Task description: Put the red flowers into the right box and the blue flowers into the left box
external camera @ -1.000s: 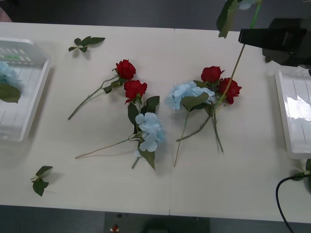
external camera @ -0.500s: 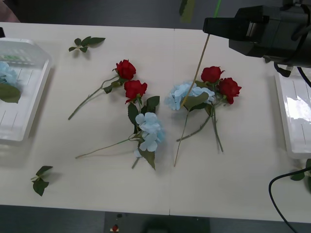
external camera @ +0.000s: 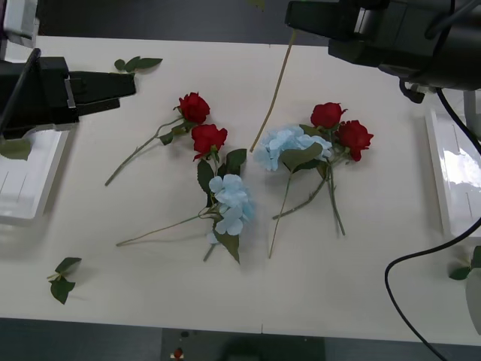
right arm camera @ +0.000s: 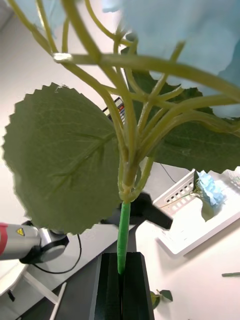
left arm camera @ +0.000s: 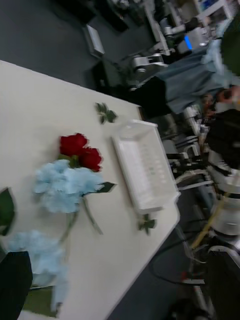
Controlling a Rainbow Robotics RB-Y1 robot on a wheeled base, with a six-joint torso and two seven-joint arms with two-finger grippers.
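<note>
Flowers were scattered on a white table (external camera: 361, 286) before a dark floor.

Four red roses (external camera: 208, 138) and two blue hydrangeas (external camera: 231, 201) were counted lying between two trays (external camera: 26, 180); a third hydrangea stem (external camera: 272, 98) was pinched by the right gripper (right arm camera: 121, 280), raised above the table; the left gripper's (external camera: 113, 84) state could not be told.

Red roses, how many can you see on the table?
4: two red roses left of centre, two right of centre beside a blue hydrangea.

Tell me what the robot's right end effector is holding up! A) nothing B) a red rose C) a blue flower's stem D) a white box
C: the right end effector is shut on the green stem of a blue flower, lifted above the table.
</note>
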